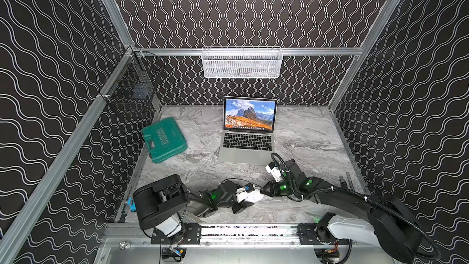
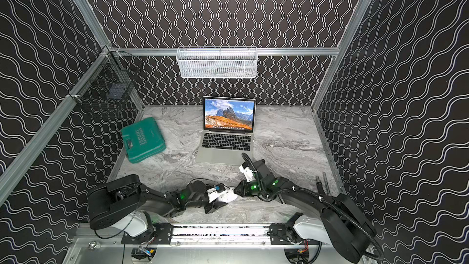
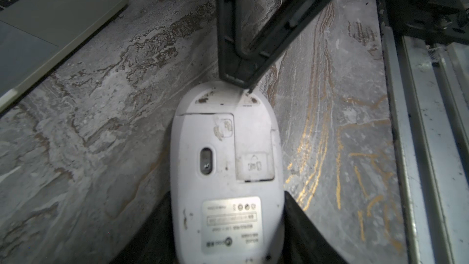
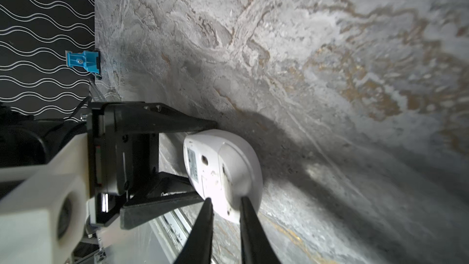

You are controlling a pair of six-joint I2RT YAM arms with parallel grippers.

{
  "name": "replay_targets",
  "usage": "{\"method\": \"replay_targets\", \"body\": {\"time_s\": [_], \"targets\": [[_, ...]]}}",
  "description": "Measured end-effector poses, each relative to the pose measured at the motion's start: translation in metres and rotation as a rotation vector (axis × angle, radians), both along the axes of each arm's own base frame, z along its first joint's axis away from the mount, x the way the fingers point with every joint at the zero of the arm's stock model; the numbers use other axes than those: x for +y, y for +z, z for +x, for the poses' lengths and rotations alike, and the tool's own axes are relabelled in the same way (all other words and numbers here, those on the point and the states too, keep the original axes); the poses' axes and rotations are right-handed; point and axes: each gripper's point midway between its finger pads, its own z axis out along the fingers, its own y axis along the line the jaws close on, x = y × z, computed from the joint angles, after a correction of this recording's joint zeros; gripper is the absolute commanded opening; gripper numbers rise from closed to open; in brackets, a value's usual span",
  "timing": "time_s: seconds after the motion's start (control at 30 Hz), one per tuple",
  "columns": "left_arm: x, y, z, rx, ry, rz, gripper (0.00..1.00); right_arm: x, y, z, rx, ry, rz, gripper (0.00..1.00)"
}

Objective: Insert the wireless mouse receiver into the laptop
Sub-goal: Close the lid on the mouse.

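In a top view, the black wire basket (image 1: 121,105) holds a dark block (image 1: 139,91).

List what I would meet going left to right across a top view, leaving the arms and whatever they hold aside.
black wire basket → green case → laptop. The white mesh basket hangs over the laptop's span, so it is left out.

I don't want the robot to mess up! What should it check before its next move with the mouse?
1. The left end effector grips the wireless mouse: ok.
2. The mouse's underside shows: ok.
3. The right end effector sits at the mouse's far end: ok.
4. The receiver is pinched by it: not yet.
5. The laptop is open, screen lit: ok.
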Motion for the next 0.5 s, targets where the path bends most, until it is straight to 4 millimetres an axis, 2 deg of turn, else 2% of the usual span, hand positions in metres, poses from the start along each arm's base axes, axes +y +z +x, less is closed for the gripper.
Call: {"method": "replay_targets", "body": {"time_s": [0.17,0.23,0.27,0.37,0.43,0.5], "targets": [[0.0,0.0,0.001,0.002,0.005,-0.001,0.15,0.001,-0.01,-0.002,0.024,0.0,0.003,0.18],[0.001,0.0,0.002,0.0,0.013,0.0,0.13,0.004,-0.01,0.0,0.017,-0.004,0.015,0.21],[0.002,0.0,0.003,0.0,0.016,0.0,0.13,0.004,-0.009,0.001,0.012,-0.003,0.019,0.26],[0.004,0.003,0.004,0.01,0.035,-0.019,0.12,0.007,0.003,0.0,-0.015,0.004,0.041,0.54],[0.012,0.009,0.008,0.052,0.076,-0.046,0.12,0.006,0.024,0.004,-0.078,-0.002,0.075,0.78],[0.013,0.03,0.019,0.072,0.134,-0.121,0.12,0.003,0.046,0.014,-0.17,-0.029,0.111,0.97]]}}
